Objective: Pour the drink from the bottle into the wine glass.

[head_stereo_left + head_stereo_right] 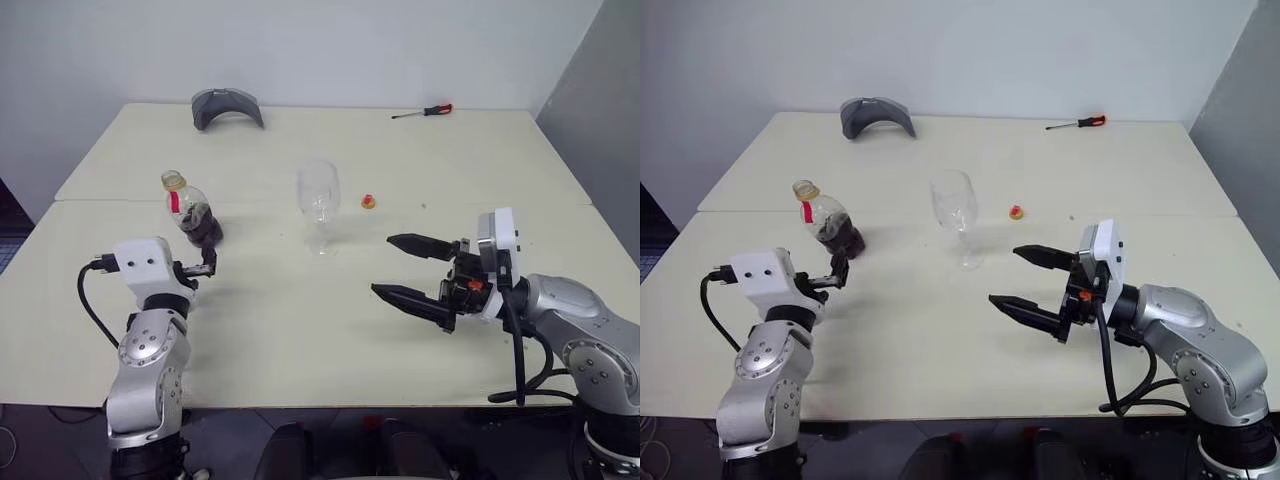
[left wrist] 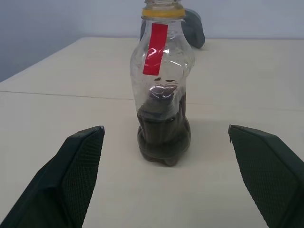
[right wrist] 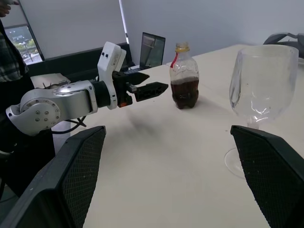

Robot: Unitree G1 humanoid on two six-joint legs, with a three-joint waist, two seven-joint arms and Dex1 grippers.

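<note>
Left eye view shows the nearest things first: the right hand (image 1: 410,268) hangs above the counter (image 1: 300,330) with its two black fingers spread wide and nothing between them, aimed sideways toward the middle. It looks parked there to steady or guard the wine glass (image 1: 319,200) while the other arm fetches the drink. The left hand (image 1: 207,268) sits low at the counter's left side, fingers also wide apart and empty, lined up just short of the bottle (image 1: 190,212). From the left wrist view the bottle (image 2: 162,90) stands upright and centred in the gap between the fingers (image 2: 78,166), which suggests an approach set up for a squeeze around its round body.

The bottle has no cap on, and dark drink (image 2: 164,137) fills only its lower part. The small yellow-red cap (image 1: 368,202) lies just right of the glass, apart from it. The glass stands upright and empty near the counter's centre, well apart from the bottle, so no pouring has begun.

Farther back, a grey curved object (image 1: 227,107) and a red-handled screwdriver (image 1: 424,111) lie near the far edge. The counter is pale cream, two tops joined by a seam, against a plain white wall.
</note>
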